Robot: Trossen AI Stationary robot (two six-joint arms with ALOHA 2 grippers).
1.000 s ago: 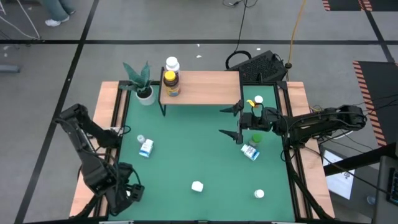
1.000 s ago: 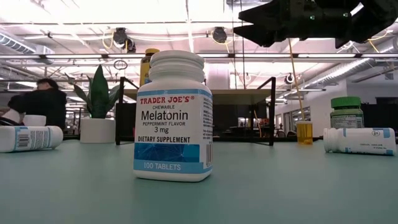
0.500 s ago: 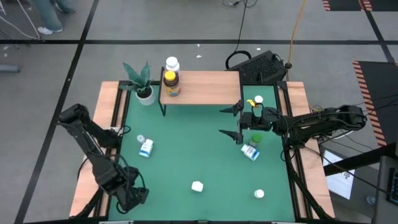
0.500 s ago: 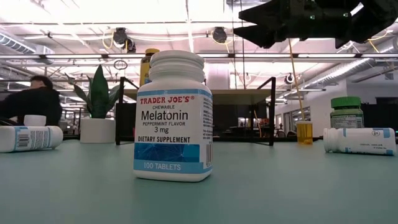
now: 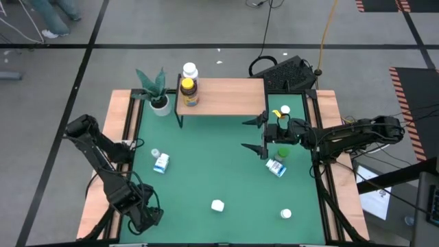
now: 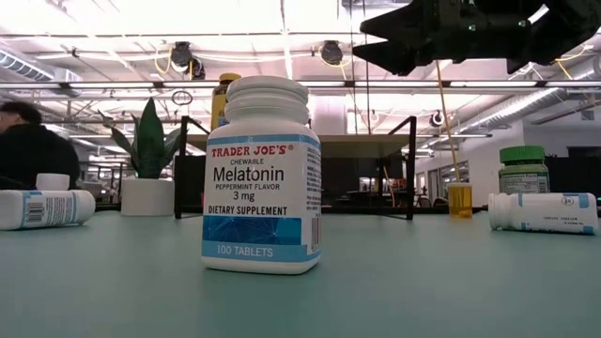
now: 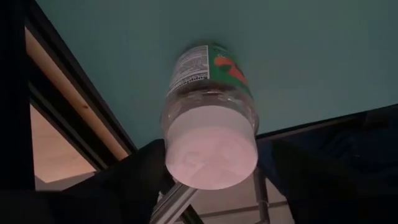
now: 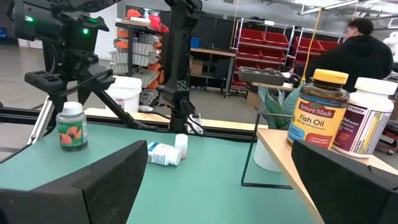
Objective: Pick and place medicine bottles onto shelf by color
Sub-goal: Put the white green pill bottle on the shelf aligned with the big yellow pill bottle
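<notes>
A clear medicine bottle with a white cap and a green-and-orange label stands upright on the green table near its near left corner, also seen in the right wrist view. My left gripper points down over it with one finger on each side of the cap; in the high view the arm hides the bottle. My right gripper hangs open and level over the table's right half, holding nothing. The shelf stands at the far edge and bears a brown bottle and a white bottle. My left gripper has its fingers close beside the bottle's white cap, coming from above. I cannot tell whether they touch the cap. The bottle stands upright on the table.
A melatonin bottle stands near the front middle, and a white-capped one at the front right. White-and-blue bottles lie at the left and the right, beside a green bottle. A plant pot stands left of the shelf.
My left gripper has sunk toward the table at the near left corner and tipped a little. My right arm has kept still. In the room behind, a person has moved off to the left.
</notes>
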